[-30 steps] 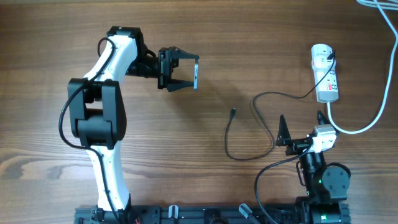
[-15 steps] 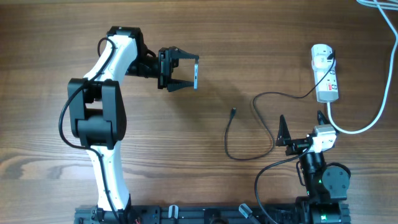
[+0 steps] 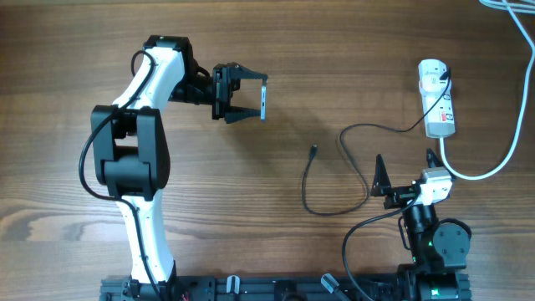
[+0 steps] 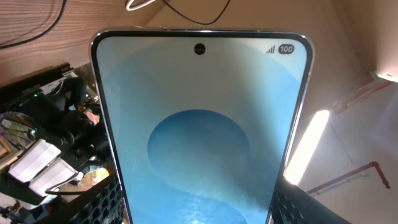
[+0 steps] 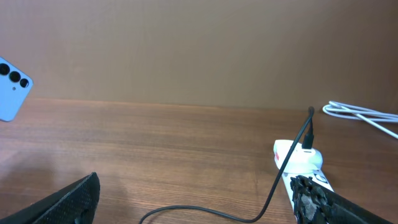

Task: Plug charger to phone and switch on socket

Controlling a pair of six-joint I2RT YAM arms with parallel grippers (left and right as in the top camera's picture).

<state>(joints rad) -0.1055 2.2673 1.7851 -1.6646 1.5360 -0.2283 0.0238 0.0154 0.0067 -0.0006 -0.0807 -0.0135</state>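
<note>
My left gripper point(image 3: 261, 98) is shut on the phone point(image 3: 263, 99) and holds it on edge above the table. In the left wrist view the phone's blue screen point(image 4: 199, 124) fills the frame between the fingers point(image 4: 93, 205). Its light blue back shows at the far left of the right wrist view point(image 5: 11, 87). The charger's thin black cable point(image 3: 303, 188) loops on the table, its connector tip point(image 3: 313, 151) lying free. Its plug sits in the white socket point(image 3: 437, 109). My right gripper point(image 3: 407, 171) is open and empty, just below the socket point(image 5: 298, 158) and over the cable point(image 5: 189, 207).
The socket's thick white cord point(image 3: 501, 163) curves right and runs up off the table's far right edge; it also shows in the right wrist view point(image 5: 367, 115). The bases of both arms stand along the front edge.
</note>
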